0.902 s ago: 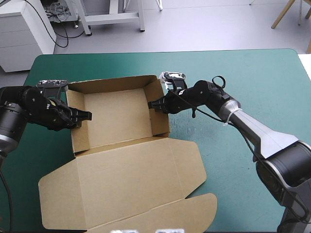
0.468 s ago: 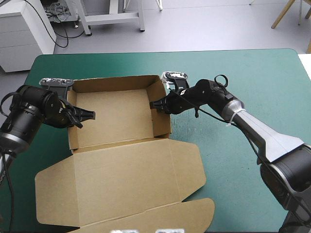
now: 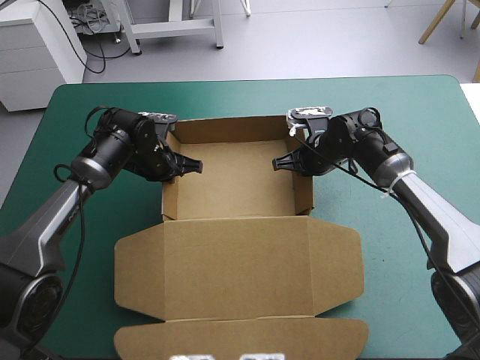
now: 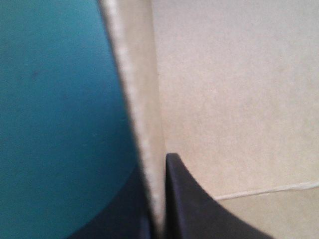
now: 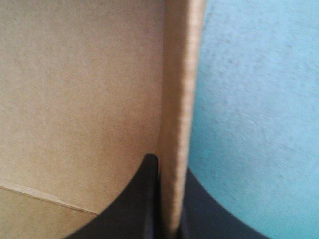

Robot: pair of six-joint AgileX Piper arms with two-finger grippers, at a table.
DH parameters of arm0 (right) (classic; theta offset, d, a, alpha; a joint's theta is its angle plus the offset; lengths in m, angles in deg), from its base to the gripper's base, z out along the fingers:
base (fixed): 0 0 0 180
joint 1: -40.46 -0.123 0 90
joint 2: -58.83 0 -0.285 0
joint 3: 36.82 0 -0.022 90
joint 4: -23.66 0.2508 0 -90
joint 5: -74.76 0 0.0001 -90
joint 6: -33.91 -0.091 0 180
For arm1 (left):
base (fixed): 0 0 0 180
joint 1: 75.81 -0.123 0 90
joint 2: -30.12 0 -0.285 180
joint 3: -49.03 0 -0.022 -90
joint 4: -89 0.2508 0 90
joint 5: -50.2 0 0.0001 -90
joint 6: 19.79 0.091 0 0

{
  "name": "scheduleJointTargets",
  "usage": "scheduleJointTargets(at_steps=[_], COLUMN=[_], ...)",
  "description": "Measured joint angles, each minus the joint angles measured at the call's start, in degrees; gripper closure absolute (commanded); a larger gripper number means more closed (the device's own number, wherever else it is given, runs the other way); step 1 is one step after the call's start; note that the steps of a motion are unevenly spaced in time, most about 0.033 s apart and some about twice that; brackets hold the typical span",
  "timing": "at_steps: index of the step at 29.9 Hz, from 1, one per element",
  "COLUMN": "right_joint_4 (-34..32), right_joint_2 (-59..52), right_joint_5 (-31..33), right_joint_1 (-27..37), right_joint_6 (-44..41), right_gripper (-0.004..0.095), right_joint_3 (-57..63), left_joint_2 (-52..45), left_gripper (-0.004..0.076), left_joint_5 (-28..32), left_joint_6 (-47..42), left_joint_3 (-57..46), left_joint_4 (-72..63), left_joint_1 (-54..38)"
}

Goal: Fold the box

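Note:
The brown box [image 3: 232, 184] stands as an open tray at the table's middle, its walls raised, its lid [image 3: 236, 266] lying flat toward the near edge. My left gripper [image 3: 180, 166] is shut on the box's left wall [image 4: 142, 124], one finger inside the tray and one outside. My right gripper [image 3: 289, 161] is shut on the right wall [image 5: 177, 109] in the same way. In both wrist views the board's edge runs up between the black fingers [image 4: 189, 204], with the tray's inside on one side and the teal-green cover [image 5: 249, 99] on the other.
The lid's side flaps [image 3: 334, 255] spread left and right, and its front flap [image 3: 240, 337] reaches close to the near table edge. Bare teal-green cover [image 3: 420, 112] lies right of the box and along the far edge.
Both grippers have carried the box to the right, toward the table's middle, and turned it square to the table's edges. Each keeps its hold on a side wall.

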Motion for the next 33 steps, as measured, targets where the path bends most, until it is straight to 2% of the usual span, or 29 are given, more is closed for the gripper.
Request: scheduleJointTargets(at_steps=[3,6,14,17,21,25,27,29,33], right_joint_4=[-4.49,-6.65,-7.37,-7.56,-7.72,-7.73,-7.61,-7.6,-8.26], right_joint_2=[-0.13,0.14,4.64,6.39,6.77,7.34,7.37,7.37,7.37], right_joint_5=[4.06,5.49,3.02,2.88,3.15,4.56,4.56,4.56,4.56], right_joint_1=[0.0,0.0,0.0,0.0,0.0,-0.06,-0.18,-0.18,-0.18], right_joint_6=[-3.17,-4.27,-4.47,-4.47,-2.95,-2.43,-3.42,-3.99,-5.21], right_gripper=[0.0922,0.0922,0.0921,0.0887,0.0722,0.0419,0.0342,0.033,0.0331], right_joint_3=[0.0,0.0,0.0,0.0,-0.55,-1.66,-2.36,-2.87,-2.94], left_joint_2=[3.68,6.25,9.11,9.23,9.48,10.02,10.15,10.16,10.16], left_gripper=[0.0734,0.0734,0.0731,0.0694,0.0531,0.0258,0.0129,0.0069,0.0063], left_joint_5=[0.49,0.8,1.19,1.45,1.76,3.01,3.27,3.73,4.84], left_joint_6=[0.72,1.41,2.6,3.73,7.4,11.16,11.6,11.92,12.09], left_joint_3=[2.34,2.93,3.29,3.36,3.43,3.43,3.47,3.54,3.6], left_joint_4=[-2.74,-4.31,-3.74,-3.96,-4.71,-5.26,-5.51,-5.51,-5.6], left_joint_1=[0.17,0.41,0.53,0.53,0.53,0.53,0.53,0.53,0.53])
